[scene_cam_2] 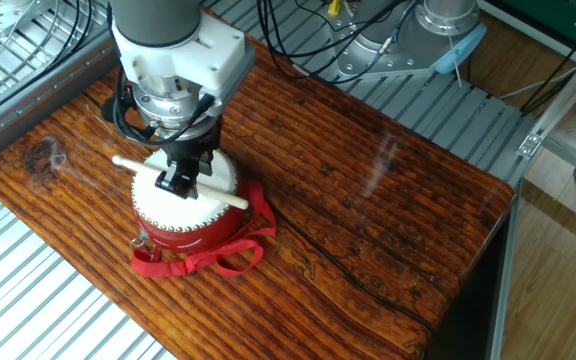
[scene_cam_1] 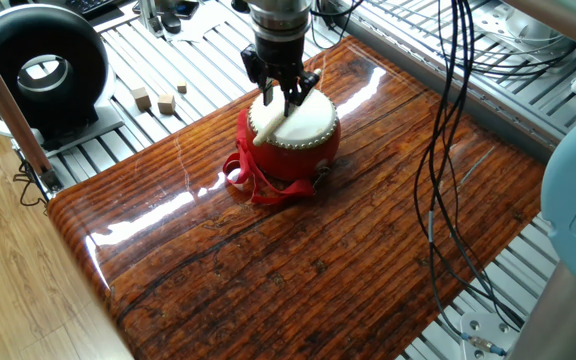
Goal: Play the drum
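One fixed view: black two-finger gripper (scene_cam_1: 282, 92) is open around a pale wooden stick (scene_cam_2: 181, 183) over the small red drum with a white top (scene_cam_1: 298, 128).
Drum sits on the shiny brown wooden table (scene_cam_1: 348, 250); playing doesn't look under way, more taps likely left.

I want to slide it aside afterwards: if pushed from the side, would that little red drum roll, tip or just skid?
Probably skid: the drum stands upright on its flat base on a glossy wooden tabletop. It looks squat, so tipping seems unlikely. Its loose red ribbon straps look floppy and would likely drag or snag.
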Motion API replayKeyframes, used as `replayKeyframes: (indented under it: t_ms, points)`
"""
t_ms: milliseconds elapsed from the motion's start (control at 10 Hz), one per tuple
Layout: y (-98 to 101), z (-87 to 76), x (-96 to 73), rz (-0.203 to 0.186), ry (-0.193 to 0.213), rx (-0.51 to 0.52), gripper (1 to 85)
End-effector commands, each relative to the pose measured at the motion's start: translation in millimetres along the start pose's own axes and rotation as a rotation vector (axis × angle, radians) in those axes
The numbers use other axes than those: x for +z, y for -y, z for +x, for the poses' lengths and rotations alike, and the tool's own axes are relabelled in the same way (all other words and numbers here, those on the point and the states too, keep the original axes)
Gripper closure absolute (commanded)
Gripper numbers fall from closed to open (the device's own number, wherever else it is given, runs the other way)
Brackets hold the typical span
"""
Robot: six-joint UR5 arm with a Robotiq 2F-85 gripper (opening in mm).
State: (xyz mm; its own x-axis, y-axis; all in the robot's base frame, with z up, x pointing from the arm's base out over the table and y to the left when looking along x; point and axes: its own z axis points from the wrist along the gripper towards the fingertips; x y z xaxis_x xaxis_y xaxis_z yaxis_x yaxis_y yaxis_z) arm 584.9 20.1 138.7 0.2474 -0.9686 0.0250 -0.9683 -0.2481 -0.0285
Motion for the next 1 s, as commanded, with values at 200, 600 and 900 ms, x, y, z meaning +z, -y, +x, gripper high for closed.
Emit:
replayKeyframes:
  t_ms: [200, 600, 900]
  points:
    - [-4.8, -3.4, -2.0, -0.02, 0.011, 0.036, 38.3]
    - [-10.1, -32.0, -11.3, -0.019, 0.105, 0.646, 52.0]
    - [-28.6, 30.9, -24.2, 0.109, -0.145, 0.933, 84.7]
